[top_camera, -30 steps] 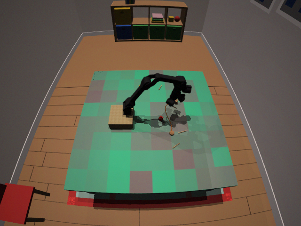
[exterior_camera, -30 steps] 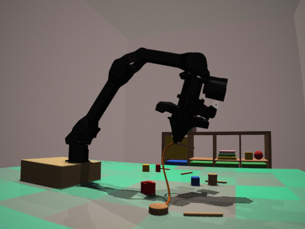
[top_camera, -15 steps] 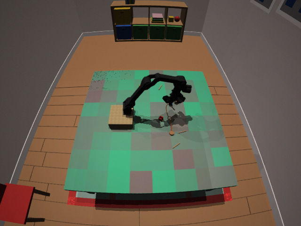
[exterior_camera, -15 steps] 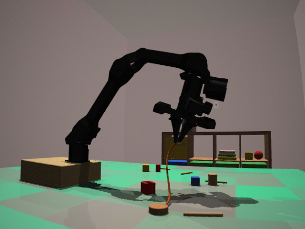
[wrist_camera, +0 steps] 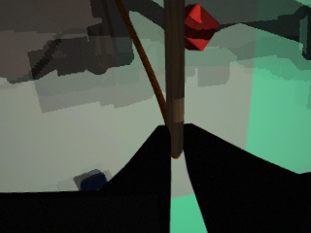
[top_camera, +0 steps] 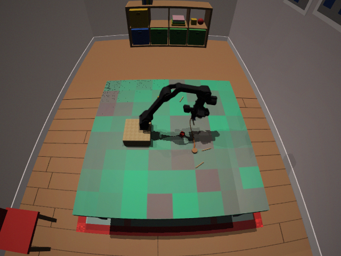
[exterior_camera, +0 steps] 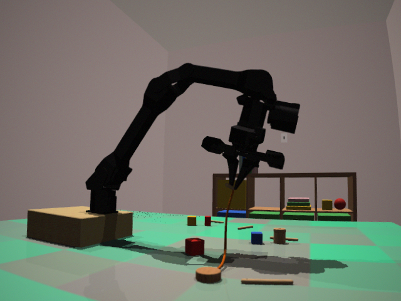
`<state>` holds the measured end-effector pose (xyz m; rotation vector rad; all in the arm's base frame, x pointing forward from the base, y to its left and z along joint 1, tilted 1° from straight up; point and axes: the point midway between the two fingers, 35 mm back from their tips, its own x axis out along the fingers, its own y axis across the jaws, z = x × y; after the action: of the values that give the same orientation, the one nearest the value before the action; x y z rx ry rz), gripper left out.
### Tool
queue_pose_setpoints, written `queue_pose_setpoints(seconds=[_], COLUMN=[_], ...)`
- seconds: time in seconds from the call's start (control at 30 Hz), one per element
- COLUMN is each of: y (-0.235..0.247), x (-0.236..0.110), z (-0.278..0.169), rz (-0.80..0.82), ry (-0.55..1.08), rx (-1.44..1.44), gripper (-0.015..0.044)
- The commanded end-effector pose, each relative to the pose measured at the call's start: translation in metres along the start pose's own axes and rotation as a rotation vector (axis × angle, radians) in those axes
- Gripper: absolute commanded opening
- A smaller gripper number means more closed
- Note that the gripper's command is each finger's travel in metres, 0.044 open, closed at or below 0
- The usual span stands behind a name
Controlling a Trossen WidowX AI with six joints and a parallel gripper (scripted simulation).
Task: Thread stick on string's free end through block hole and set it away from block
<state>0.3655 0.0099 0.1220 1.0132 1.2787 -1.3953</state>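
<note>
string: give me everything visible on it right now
The string is a thin orange-brown cord. Its lower end joins the round wooden button, which lies flat on the table. From there it rises almost straight, gently curved, to the stick pinched in the closed gripper, high above the table. It looks nearly taut and has not been threaded through any block.

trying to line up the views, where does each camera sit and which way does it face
Top: high overhead, tilted toward the shelf unit; shows the whole arm.
Exterior: low at table height, facing the shelf; arm in profile, gripper holding the stick.
Wrist: behind the gripper, looking down along the stick; only dark fingers show.
Shared: the red block and string appear in exterior and wrist.
</note>
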Motion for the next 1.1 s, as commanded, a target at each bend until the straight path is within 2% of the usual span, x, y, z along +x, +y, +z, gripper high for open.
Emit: queue_pose_setpoints(seconds=[0.0, 0.9, 1.07], y=[0.0001, 0.0016, 0.0017], x=[-0.0001, -0.0007, -0.0007], z=[0.0003, -0.0002, -0.0002], rz=[-0.001, 0.016, 0.017], ry=[-0.006, -0.021, -0.022], rx=[0.131, 1.066, 1.118], gripper=[0.0, 0.0, 0.0])
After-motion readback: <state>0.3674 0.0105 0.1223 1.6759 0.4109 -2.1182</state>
